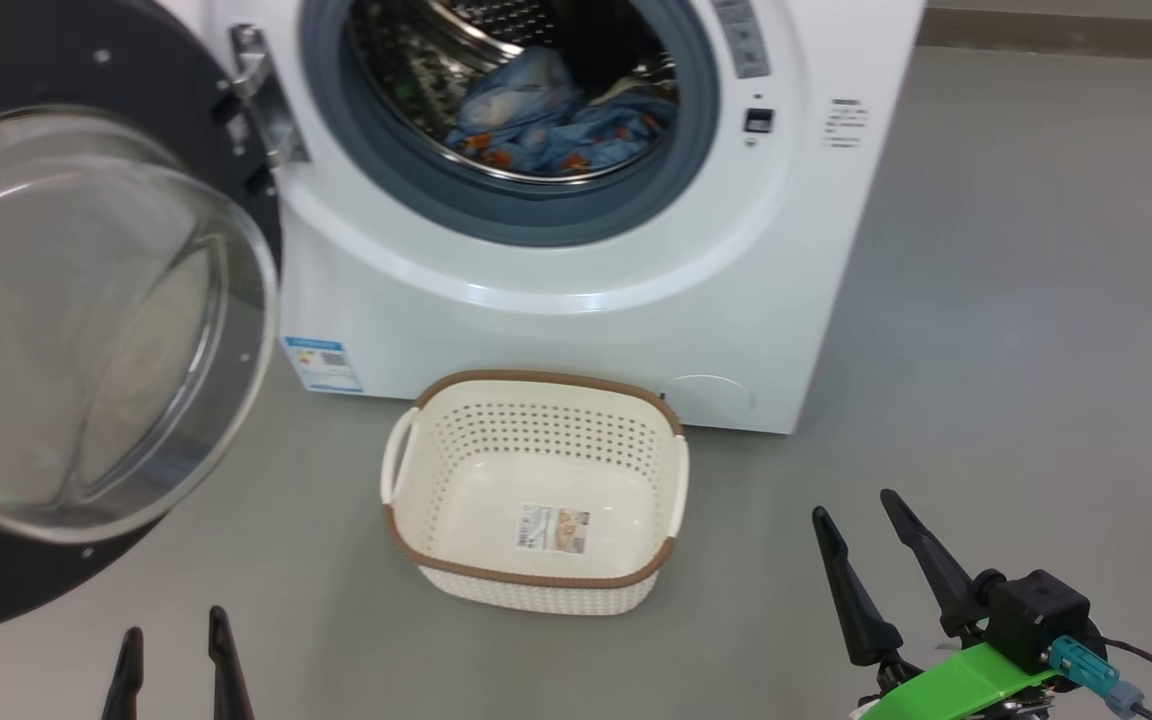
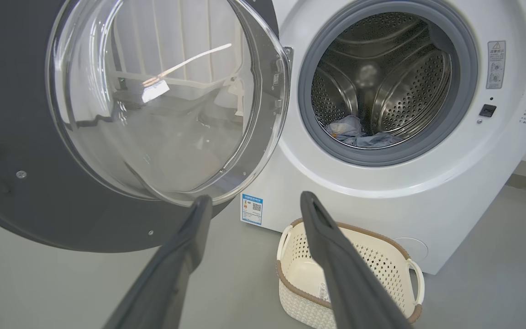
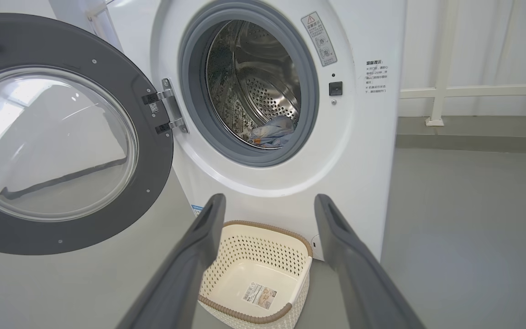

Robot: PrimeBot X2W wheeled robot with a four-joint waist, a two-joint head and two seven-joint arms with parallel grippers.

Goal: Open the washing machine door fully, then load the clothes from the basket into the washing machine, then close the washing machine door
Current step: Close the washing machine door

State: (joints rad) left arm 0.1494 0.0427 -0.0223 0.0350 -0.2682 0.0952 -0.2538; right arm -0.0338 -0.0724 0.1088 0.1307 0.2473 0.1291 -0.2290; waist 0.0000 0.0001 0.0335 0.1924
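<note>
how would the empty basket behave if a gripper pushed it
Probably light: the basket is empty, perforated plastic. It likely slides rather than tips on the smooth grey floor, being low and wide. Its rim looks fairly stiff.

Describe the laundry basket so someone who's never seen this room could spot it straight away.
Find the big white washing machine with its door swung open. On the grey floor just in front sits a small cream basket, perforated, brown-rimmed, empty except a label sticker on its bottom.

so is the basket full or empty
Empty. The basket shows a bare bottom with its label; the clothes lie in the drum.
</note>
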